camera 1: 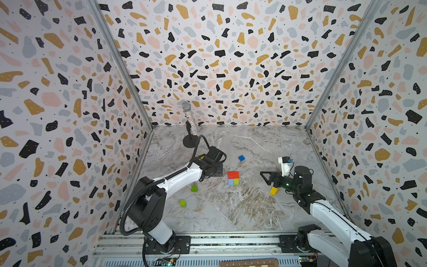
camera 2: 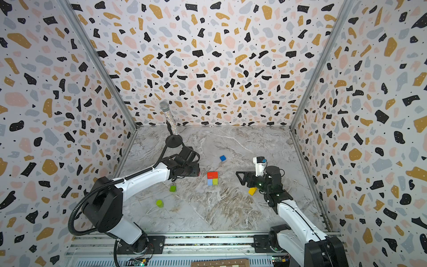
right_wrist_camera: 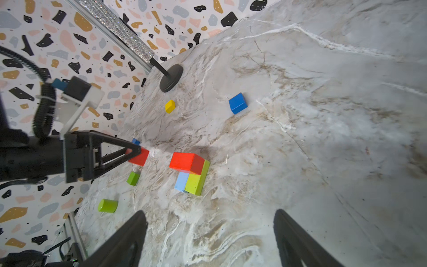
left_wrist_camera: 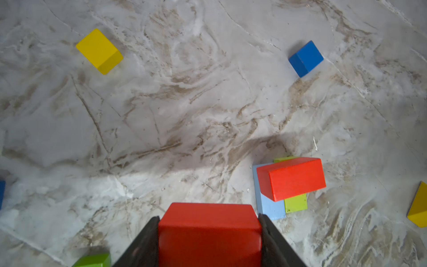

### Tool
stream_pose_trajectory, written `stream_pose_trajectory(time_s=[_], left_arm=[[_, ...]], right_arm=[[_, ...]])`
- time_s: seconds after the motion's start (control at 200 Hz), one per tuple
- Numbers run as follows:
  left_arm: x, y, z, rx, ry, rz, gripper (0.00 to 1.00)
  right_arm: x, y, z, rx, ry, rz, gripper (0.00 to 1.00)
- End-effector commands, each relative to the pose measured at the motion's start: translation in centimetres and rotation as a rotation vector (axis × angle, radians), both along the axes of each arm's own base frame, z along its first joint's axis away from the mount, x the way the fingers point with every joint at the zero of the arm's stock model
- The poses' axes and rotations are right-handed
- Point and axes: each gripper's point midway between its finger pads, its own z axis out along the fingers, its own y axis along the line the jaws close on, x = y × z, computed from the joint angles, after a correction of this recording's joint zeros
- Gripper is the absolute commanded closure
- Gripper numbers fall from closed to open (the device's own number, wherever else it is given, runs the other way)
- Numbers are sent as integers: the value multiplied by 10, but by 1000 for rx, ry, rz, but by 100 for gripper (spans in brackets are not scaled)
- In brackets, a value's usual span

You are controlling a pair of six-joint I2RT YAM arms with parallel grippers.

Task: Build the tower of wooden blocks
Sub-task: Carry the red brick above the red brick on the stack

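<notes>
1. Left pincer (left_wrist_camera: 208, 219): the jaws are clamped against two opposite faces of a red block (left_wrist_camera: 209, 240). The frame edge cuts off the block's near end in the left wrist view. In both top views the left arm (camera 1: 184, 173) covers the grip almost wholly. The block is lifted off the desk.
2. Right pincer (right_wrist_camera: 210, 213): the jaws are spread apart with nothing between them. Only their tips enter the right wrist view.
3. Tower (camera 1: 233, 178): it stands near the middle of the desk, between the two arms. A light-blue block (camera 1: 230, 182) and a lime block (camera 1: 236, 181) lie side by side, touching. A red brick (camera 1: 233, 175) lies across them and hides their far parts.
4. Blue cube (camera 1: 241, 158): it sits alone, behind the tower and apart from it.
5. Yellow block (camera 1: 273, 191): it lies just beside the right arm (camera 1: 300, 182), which partly covers it in both top views.
6. Second yellow block (right_wrist_camera: 170, 106): it lies near the round base of the microphone stand (right_wrist_camera: 171, 78). In both top views the left arm hides it almost entirely.
7. Green cube (camera 1: 194, 188) and green cylinder (camera 1: 182, 203): both lie front-left, well apart from the tower.
8. Small blue block (right_wrist_camera: 135, 141): it is mostly hidden behind the left pincer, and its shape is unclear.
9. Microphone (camera 1: 190, 118): it is glittery and stands at the back left. Its head is out of frame in the right wrist view.
</notes>
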Motion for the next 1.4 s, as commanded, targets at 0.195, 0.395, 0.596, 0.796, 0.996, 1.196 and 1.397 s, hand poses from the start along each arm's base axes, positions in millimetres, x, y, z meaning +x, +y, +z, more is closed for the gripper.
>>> stream_pose_trajectory(time_s=[0.195,0.395,0.596,0.796,0.996,1.196,1.397], left_arm=[[-31,-9,-9,-7,-10,55,59],[-38,-29,-8,-25,-35,67,59],[-38,-49,-10,-17,-34,60,58],[-36,-60,-19,-13,-20,61,58],[-33,-72,-23,-10,-17,58,58],[-28,-81,-27,0,-12,59,58],[-22,-86,-30,10,-7,68,58]], right_arm=[[5,-6,14,11,-70,-42,2],[2,-6,13,18,-77,-39,1],[-1,-10,8,14,-67,-54,1],[-1,-23,2,19,-41,-126,1],[-3,-40,7,44,-74,-204,1],[-3,-45,6,49,-64,-229,1],[-4,-46,6,57,-62,-239,1]])
